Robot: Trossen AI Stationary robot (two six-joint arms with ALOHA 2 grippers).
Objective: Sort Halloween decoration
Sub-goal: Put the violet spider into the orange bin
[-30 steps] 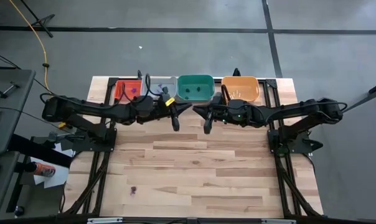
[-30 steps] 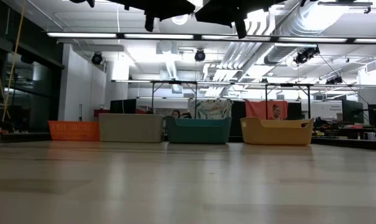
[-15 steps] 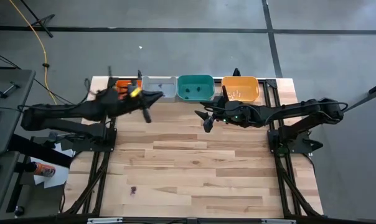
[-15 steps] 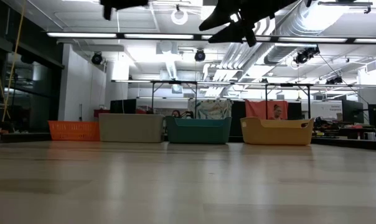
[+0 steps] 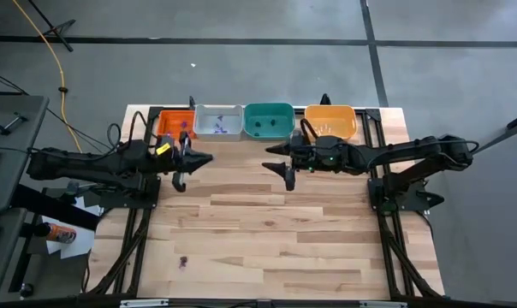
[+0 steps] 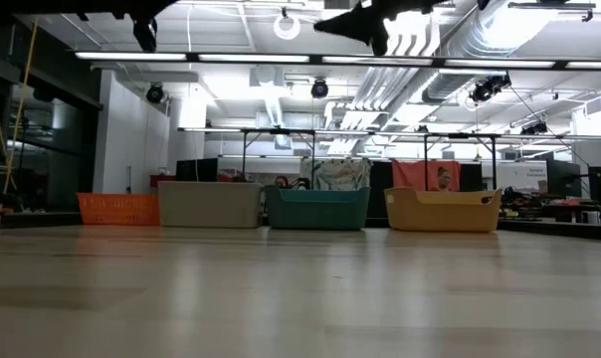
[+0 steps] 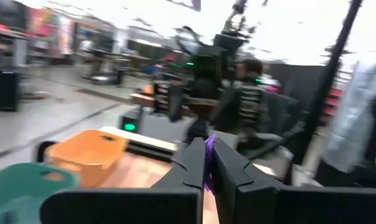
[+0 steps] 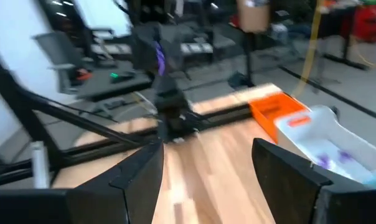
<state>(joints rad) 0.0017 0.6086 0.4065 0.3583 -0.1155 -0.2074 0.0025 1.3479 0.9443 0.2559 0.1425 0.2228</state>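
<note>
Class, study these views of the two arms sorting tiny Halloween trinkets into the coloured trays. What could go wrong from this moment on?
1. The left gripper is shut on a tiny purple trinket, high above the table. So small a piece, pinched at the tips, could slip out and fall.
2. The four trays sit side by side: a drop meant for the grey tray might land in the red tray.
3. The right gripper, open, hovers near the middle; the arms could cross paths.

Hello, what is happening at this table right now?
Two robot arms are sorting small Halloween trinkets into four trays at the table's far edge. The left gripper is shut on a purple trinket and hangs over the table near the red tray. The right gripper is open and empty, in front of the green tray.
</note>
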